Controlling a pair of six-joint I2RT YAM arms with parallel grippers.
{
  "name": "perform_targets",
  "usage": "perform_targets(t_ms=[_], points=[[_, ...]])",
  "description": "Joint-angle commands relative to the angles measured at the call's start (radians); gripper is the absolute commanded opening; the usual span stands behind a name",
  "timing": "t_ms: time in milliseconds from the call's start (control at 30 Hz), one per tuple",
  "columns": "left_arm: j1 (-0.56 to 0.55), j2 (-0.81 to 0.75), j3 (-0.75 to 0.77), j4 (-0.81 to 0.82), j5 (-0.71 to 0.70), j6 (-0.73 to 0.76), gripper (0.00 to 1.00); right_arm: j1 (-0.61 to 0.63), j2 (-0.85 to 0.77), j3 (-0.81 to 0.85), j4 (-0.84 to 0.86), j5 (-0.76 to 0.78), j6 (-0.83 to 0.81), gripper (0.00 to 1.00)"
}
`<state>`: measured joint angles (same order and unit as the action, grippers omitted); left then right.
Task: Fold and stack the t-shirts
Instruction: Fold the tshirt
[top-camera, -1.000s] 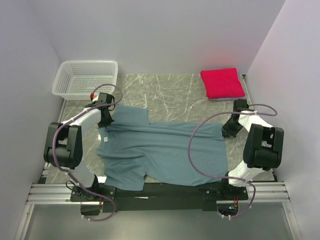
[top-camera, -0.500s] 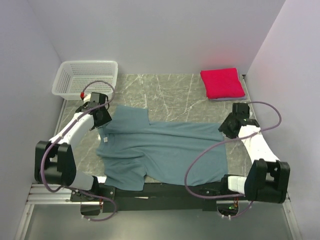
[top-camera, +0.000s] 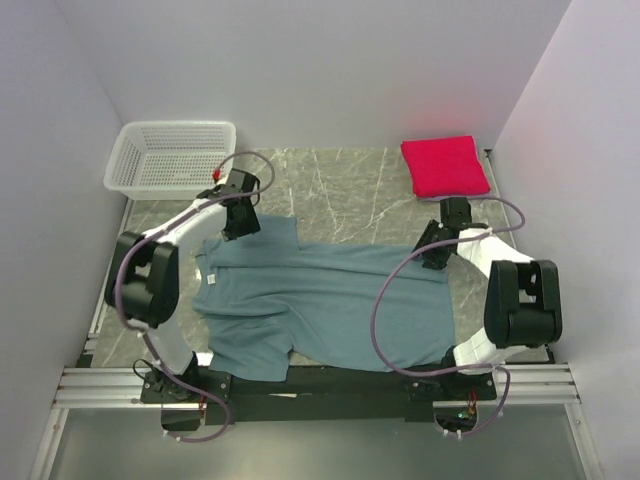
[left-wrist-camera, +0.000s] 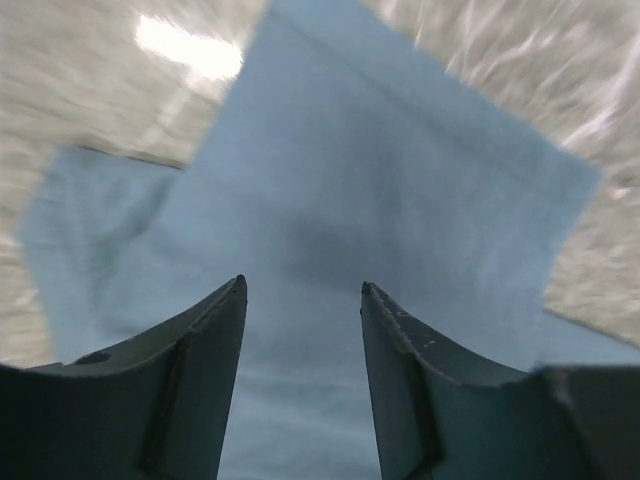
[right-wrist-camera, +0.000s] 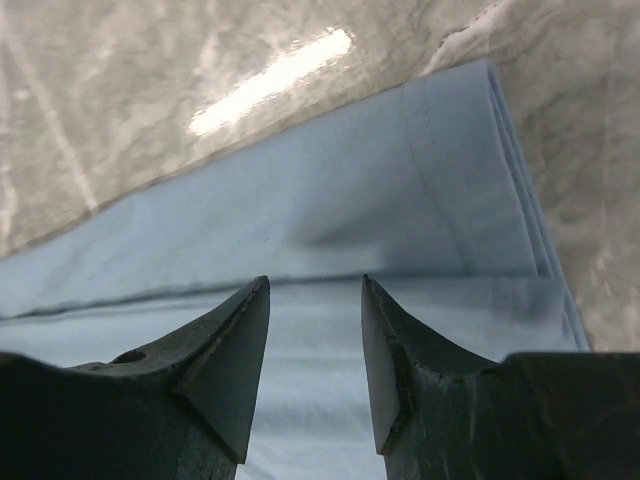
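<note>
The teal-blue t-shirt (top-camera: 330, 300) lies spread across the near half of the table, folded lengthwise. My left gripper (top-camera: 243, 222) hovers open over its far left sleeve (left-wrist-camera: 400, 190), nothing between the fingers. My right gripper (top-camera: 432, 255) hovers open over the shirt's far right folded hem corner (right-wrist-camera: 480, 180), also empty. The crimson-pink t-shirt (top-camera: 444, 165) lies folded at the far right, with a thin pale lavender edge (top-camera: 440, 198) showing under its near side.
A white mesh basket (top-camera: 172, 155) stands at the far left corner. Bare marble table (top-camera: 340, 190) lies between the basket and the pink shirt. Purple cables loop from both arms over the shirt. Walls close in on three sides.
My left gripper has swung right, from the shirt's left edge to over the far sleeve. My right gripper has moved left and slightly away, over the hem corner. The shirt has not moved.
</note>
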<state>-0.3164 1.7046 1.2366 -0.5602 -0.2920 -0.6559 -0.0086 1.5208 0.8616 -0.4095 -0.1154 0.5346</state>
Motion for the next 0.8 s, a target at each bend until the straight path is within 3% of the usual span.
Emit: perform_targets(t_ms=[0,333,400,633,767], points=[[-0.007,0.07,0.037,0.0,0.042,-0.031,0.52,0.004,0.047,0.043,0.051,-0.021,0.022,0.49],[0.002,0.233,0.04,-0.01,0.074,-0.08,0.47,0.004,0.191,0.063,0.078,-0.015,0.024,0.48],[0.007,0.25,0.044,0.003,0.073,-0.083,0.45,0.004,0.208,0.085,0.075,-0.009,0.018,0.43],[0.028,0.372,0.206,-0.007,0.105,-0.088,0.42,-0.048,0.292,0.229,0.005,0.052,-0.002,0.45],[0.023,0.353,0.242,-0.003,0.146,-0.106,0.44,-0.071,0.314,0.299,0.0,0.054,-0.021,0.45]])
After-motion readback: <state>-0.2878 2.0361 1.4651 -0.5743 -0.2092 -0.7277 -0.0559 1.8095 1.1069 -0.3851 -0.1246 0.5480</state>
